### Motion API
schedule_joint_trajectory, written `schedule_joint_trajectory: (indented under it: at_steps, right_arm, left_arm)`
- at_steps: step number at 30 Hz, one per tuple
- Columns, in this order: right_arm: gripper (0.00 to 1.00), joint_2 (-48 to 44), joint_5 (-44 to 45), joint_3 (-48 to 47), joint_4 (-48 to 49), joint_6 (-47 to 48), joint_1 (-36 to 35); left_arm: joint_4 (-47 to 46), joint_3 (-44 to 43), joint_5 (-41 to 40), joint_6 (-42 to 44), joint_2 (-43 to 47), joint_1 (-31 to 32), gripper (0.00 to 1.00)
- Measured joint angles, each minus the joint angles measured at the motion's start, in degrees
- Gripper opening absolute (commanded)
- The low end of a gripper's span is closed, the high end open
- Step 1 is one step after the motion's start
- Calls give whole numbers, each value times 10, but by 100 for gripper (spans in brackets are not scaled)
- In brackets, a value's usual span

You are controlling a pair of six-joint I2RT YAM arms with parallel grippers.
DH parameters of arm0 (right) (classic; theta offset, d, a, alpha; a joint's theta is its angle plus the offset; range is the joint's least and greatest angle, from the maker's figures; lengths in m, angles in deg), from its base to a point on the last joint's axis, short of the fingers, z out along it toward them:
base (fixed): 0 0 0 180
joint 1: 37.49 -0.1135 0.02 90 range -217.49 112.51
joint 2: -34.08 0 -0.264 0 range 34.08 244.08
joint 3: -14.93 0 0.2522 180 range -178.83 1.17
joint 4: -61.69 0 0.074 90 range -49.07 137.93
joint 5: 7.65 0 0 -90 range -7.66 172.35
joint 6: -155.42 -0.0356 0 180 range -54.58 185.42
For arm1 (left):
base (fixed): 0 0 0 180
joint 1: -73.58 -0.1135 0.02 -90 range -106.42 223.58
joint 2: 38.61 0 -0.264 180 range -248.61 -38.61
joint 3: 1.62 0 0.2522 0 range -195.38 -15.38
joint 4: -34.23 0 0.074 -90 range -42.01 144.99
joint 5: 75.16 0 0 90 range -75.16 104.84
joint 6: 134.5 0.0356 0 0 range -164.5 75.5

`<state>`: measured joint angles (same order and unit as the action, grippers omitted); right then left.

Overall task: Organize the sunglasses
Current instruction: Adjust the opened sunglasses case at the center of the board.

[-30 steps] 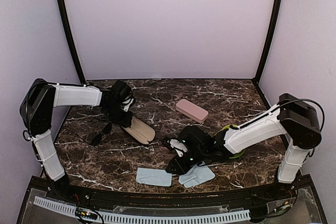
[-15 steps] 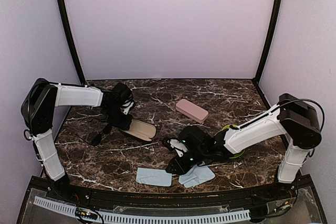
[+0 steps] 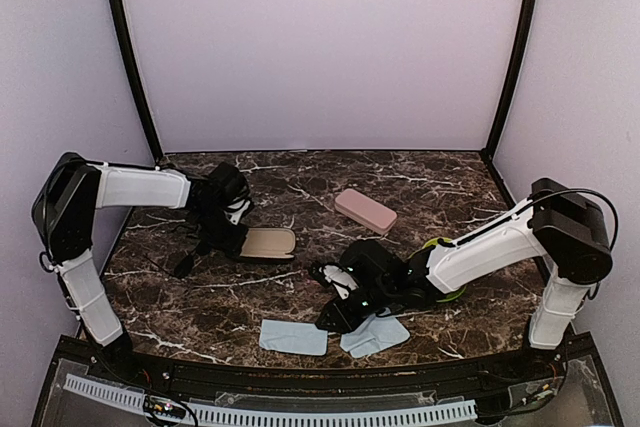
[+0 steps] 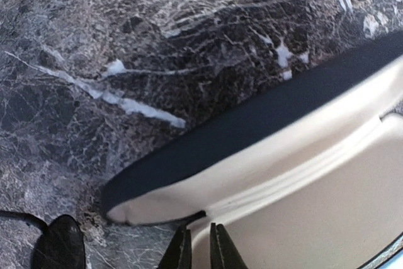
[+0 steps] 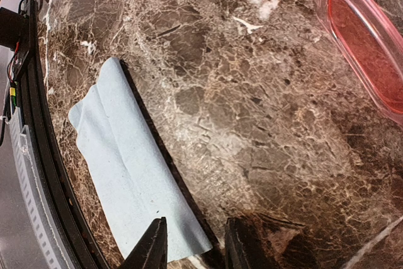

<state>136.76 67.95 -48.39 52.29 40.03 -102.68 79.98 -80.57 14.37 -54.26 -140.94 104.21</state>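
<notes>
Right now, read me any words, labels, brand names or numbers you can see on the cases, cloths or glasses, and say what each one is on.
None: no word, label, brand, number or sign can be read in any view.
The pink case, open black case, light blue cloths and red-pink sunglasses all show plain surfaces.

Sunglasses, two: black pair [image 3: 185, 263], pink pair [image 5: 368, 36]. Cases, two: pink case [image 3: 364, 210], black case [image 3: 268, 244]. Blue cloths, two: left cloth [image 3: 293, 337], right cloth [image 3: 375, 335]. Arms, two: left arm [image 3: 140, 187], right arm [image 3: 490, 247].
</notes>
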Motion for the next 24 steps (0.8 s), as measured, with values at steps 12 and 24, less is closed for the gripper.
schedule_joint_trajectory:
  at_steps: [12,24]
  right_arm:
    - [33,0,0,0,0,0,0]
    - [33,0,0,0,-1,2,0]
  left_arm:
    - [0,26,-16,-26,27,27,25]
    - [11,29,-42,-51,97,27,33]
